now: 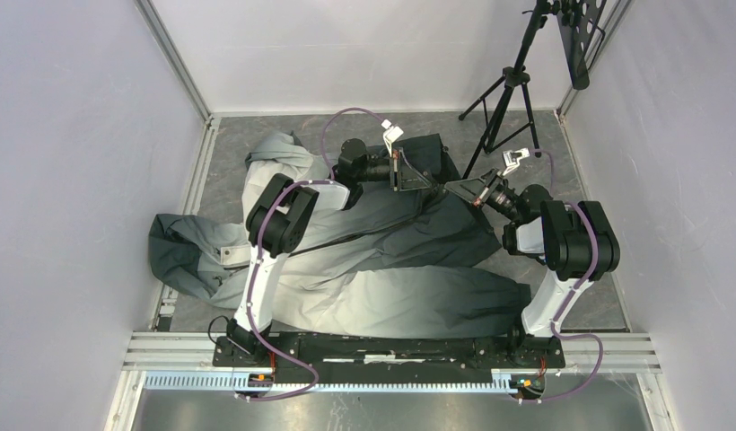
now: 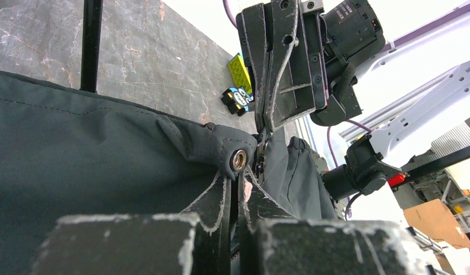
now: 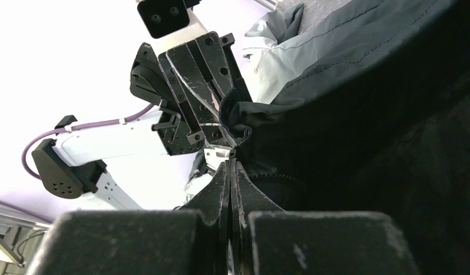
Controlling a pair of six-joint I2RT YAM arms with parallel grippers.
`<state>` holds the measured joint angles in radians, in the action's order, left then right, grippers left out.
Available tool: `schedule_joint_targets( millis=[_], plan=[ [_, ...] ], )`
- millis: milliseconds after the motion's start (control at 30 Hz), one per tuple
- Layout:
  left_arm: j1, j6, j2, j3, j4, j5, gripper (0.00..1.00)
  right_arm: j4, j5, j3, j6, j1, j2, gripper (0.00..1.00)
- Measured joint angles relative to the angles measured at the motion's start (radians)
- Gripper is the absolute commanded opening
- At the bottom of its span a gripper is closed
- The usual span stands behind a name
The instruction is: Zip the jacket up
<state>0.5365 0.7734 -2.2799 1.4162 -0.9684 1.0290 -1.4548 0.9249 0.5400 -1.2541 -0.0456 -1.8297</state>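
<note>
At dark jacket (image 1: 391, 287) edge, left gripper (image 2: 242, 186), right gripper (image 3: 230, 163) both clamped

Matt woven cloth jacket (image 1: 391, 296) with glossy metal snap (image 2: 239, 159), on a smooth, veined, stone-like table (image 2: 152, 51).

The jacket (image 1: 391, 296) lies rumpled and spread flat — light grey shading to charcoal; sleeves splayed.

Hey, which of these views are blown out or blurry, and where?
Right wrist view: background behind the left gripper blown out white, the jacket nearly black. Left wrist view: upper right overexposed, its own fingers soft up close. Top external view: evenly lit and sharp.
</note>
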Motion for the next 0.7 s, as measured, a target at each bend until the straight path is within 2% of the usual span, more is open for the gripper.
schedule_joint_targets(
  millis=[100, 300, 400, 500, 700],
  plan=[
    [0.0, -0.005, 0.0, 0.0, 0.006, 0.002, 0.02, 0.018, 0.003, 0.0, 0.045, 0.0, 0.002, 0.03],
    [0.0, -0.005, 0.0, 0.003, 0.034, 0.003, 0.02, 0.108, 0.021, 0.001, 0.189, 0.0, 0.018, 0.29],
    [0.0, -0.005, 0.0, 0.006, 0.04, 0.005, 0.02, 0.165, 0.028, 0.008, 0.262, 0.0, 0.035, 0.36],
    [0.0, -0.005, 0.0, 0.008, 0.045, 0.011, 0.02, 0.213, 0.037, 0.021, 0.328, 0.0, 0.049, 0.4],
    [0.0, -0.005, 0.0, 0.008, 0.048, 0.02, 0.02, 0.259, 0.061, 0.035, 0.404, 0.0, 0.051, 0.41]
  ],
)
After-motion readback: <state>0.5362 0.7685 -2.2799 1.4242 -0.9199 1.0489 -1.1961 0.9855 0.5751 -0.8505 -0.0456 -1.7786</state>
